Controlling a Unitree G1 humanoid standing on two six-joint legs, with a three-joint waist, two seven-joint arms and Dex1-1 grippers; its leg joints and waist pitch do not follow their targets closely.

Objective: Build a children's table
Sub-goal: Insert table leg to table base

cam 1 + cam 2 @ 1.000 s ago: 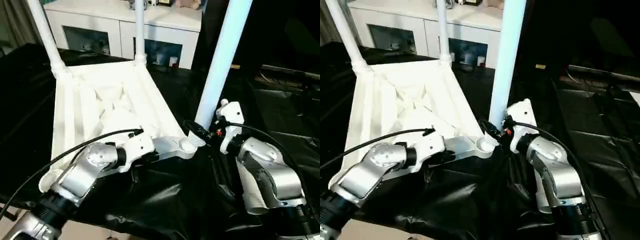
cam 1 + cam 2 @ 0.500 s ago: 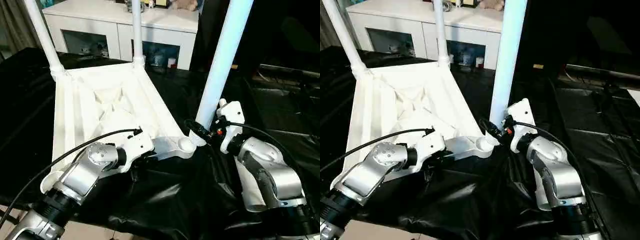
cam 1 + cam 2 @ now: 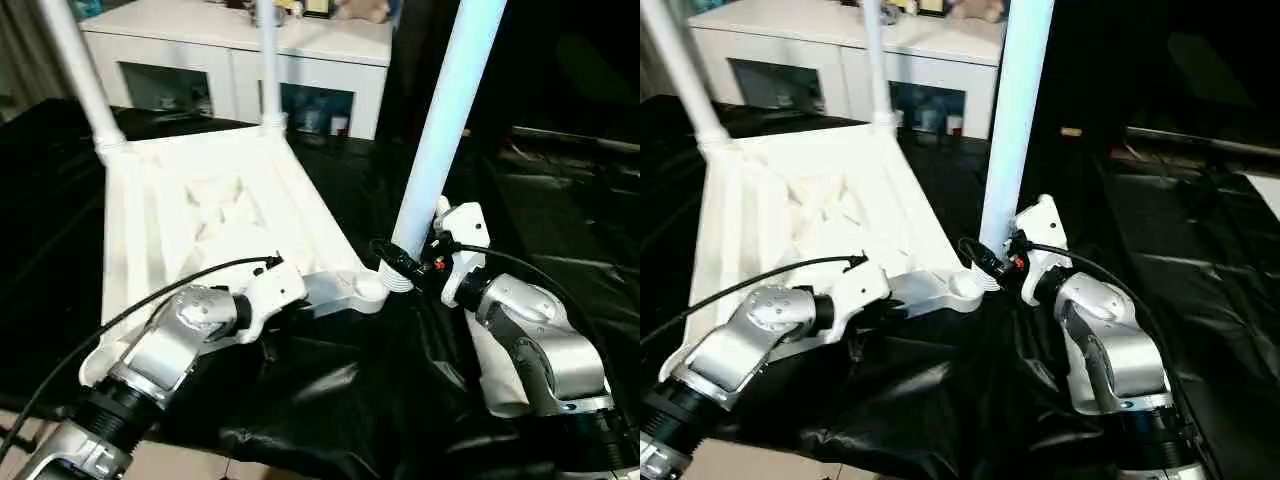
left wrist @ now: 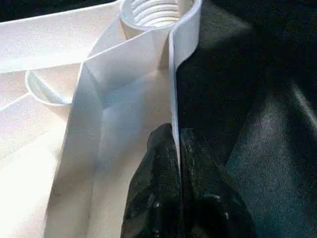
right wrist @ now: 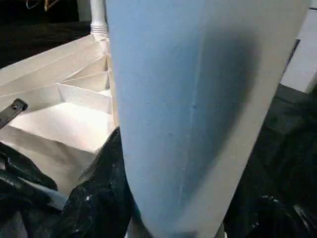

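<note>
On your black-draped surface [image 3: 330, 400]: one tabletop [image 3: 200, 210], four legs. Left end effector [image 4: 177, 148] pinches its rim; right end effector [image 3: 405, 265] clamps the near leg [image 3: 440, 130].

The tall white leg [image 3: 440, 130] beside the right arm runs off the top edge, so its upper end is cut off. Its lower end sits just beside the near corner socket [image 3: 368, 290], but whether the two touch cannot be told. In the right wrist view the leg's bulk stands between the right gripper's fingers. Two far legs, one at the left [image 3: 75, 75] and one further right [image 3: 268, 60], are also cut off at the top. The left forearm [image 3: 175, 335] hides part of the upside-down table top's [image 3: 200, 210] near edge. Items behind the cabinet's [image 3: 240, 50] glass doors are too small to identify.
</note>
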